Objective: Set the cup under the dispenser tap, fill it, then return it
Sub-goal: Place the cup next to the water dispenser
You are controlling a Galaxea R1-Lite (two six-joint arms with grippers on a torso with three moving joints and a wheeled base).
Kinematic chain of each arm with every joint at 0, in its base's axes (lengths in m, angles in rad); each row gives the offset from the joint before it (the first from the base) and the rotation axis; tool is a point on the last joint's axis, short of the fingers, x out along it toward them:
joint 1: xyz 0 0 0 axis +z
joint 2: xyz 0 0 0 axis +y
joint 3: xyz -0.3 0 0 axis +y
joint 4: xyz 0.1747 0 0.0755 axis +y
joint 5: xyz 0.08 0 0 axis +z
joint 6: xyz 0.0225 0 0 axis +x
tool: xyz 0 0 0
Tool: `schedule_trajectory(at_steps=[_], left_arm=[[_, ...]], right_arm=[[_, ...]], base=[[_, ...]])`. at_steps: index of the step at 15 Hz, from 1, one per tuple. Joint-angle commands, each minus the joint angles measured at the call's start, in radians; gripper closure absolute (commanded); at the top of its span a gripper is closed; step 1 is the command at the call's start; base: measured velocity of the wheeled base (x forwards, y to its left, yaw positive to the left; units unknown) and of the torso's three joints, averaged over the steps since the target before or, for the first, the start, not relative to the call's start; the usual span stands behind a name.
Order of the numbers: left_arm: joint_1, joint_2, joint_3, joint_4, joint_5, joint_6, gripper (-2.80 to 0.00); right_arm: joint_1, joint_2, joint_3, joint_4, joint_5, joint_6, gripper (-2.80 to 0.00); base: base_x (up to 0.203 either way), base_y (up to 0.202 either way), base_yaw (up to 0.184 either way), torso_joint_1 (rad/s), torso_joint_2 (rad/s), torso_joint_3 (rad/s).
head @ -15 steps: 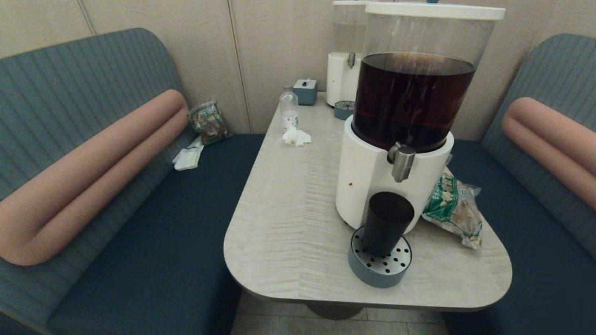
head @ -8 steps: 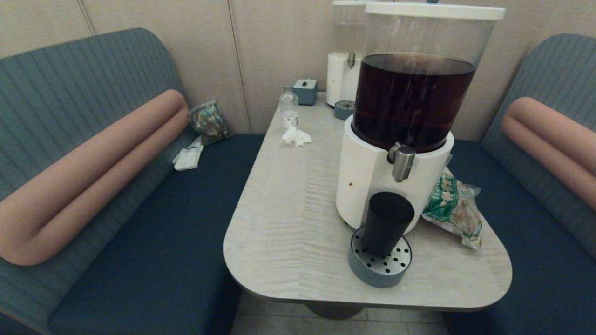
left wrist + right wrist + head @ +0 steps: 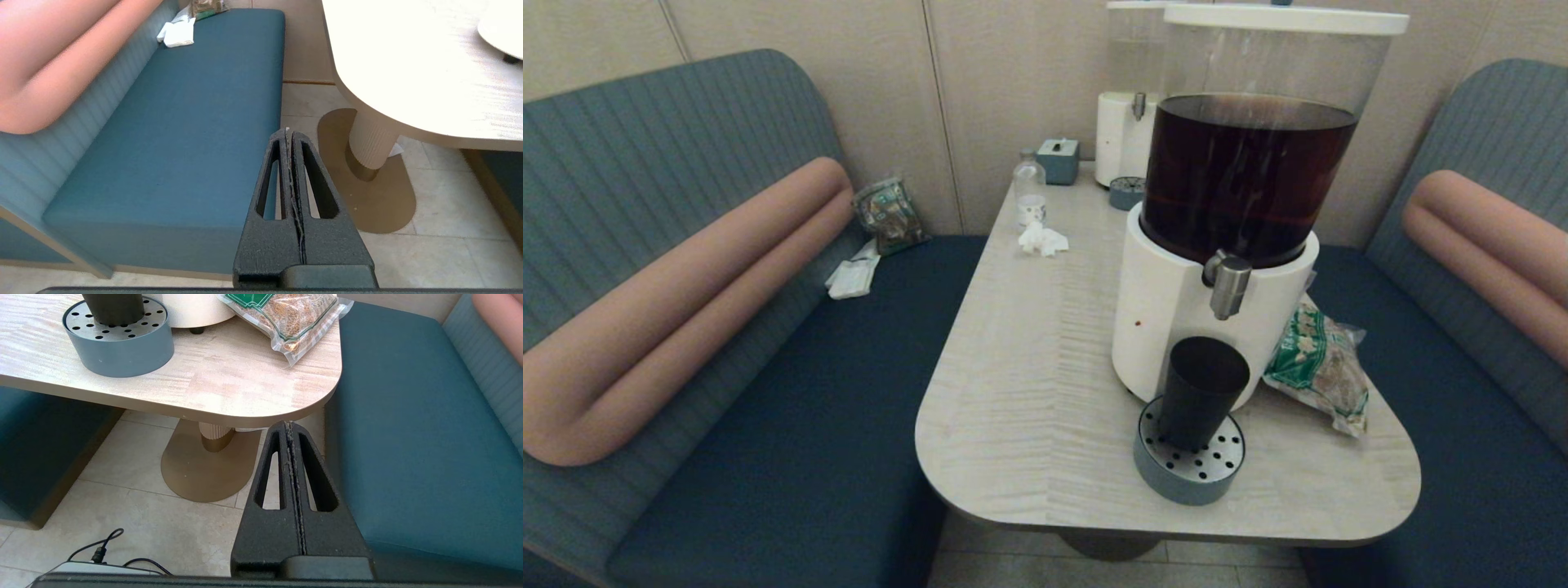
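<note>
the cup (image 3: 1202,392) stands upright on the round grey drip tray (image 3: 1188,469) near the front edge of the surface (image 3: 1029,392), right against the white base of the big dispenser (image 3: 1176,318). the tap (image 3: 1227,283) sticks out from that base straight above the cup's open rim, with a clear gap between spout and rim. the tank above the base holds dark brown liquid. nothing touches the cup but the tray.

the left pincer (image 3: 289,134) hangs low, off the near left side of the surface, over the floor beside the blue bench seat (image 3: 196,122); its two fingers are pressed together with nothing between them. the right pincer (image 3: 289,426) hangs low too, just off the near right corner of the surface, above the floor tiles; its fingers are likewise pressed together and hold nothing. neither arm shows in the head view.

just right of the dispenser base lies a clear bag of grain (image 3: 1319,367) with green print, touching the base. at the far end of the surface stand a second, paler dispenser (image 3: 1123,122), a small grey box (image 3: 1058,159), a clear bottle (image 3: 1029,192) and a crumpled white tissue (image 3: 1042,239).
</note>
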Motion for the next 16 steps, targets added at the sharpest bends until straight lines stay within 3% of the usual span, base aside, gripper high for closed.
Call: schedule_trajectory(at_steps=[1,5,7,10,13,14,15,16], left_arm=[[0.000,0.000,-0.001,-0.001,-0.001,0.003,0.00],[0.000,-0.002,-0.013,-0.006,0.002,-0.002,0.00],[0.000,0.026,-0.143,0.013,-0.011,-0.004,0.00],[-0.015,0.286,-0.386,0.032,-0.069,-0.047,0.00],[-0.056,0.664,-0.589,-0.031,-0.218,-0.143,0.00],[-0.066,0.783,-0.622,-0.096,-0.291,-0.163,-2.80],[-0.074,0.886,-0.639,-0.185,-0.377,-0.168,-2.80],[-0.081,0.966,-0.636,-0.304,-0.504,-0.149,-2.80]], right_arm=[[0.000,-0.001,0.000,0.002,0.001,0.004,0.00],[0.000,-0.001,0.000,0.002,0.001,0.005,0.00],[0.000,-0.001,0.000,0.001,0.002,0.004,0.00],[0.000,-0.001,0.000,0.002,0.001,0.005,0.00],[0.000,-0.001,0.000,0.001,0.001,0.005,0.00],[0.000,-0.001,0.000,0.001,0.002,0.005,0.00],[0.000,-0.001,0.000,0.001,0.001,0.005,0.00],[0.000,-0.001,0.000,0.002,0.001,0.005,0.00]], base=[[0.000,0.000,0.000,0.000,0.00,0.000],[0.000,0.000,0.000,0.000,0.00,0.000],[0.000,0.000,0.000,0.000,0.00,0.000],[0.000,0.000,0.000,0.000,0.00,0.000],[0.000,0.000,0.000,0.000,0.00,0.000],[0.000,0.000,0.000,0.000,0.00,0.000],[0.000,0.000,0.000,0.000,0.00,0.000],[0.000,0.000,0.000,0.000,0.00,0.000]])
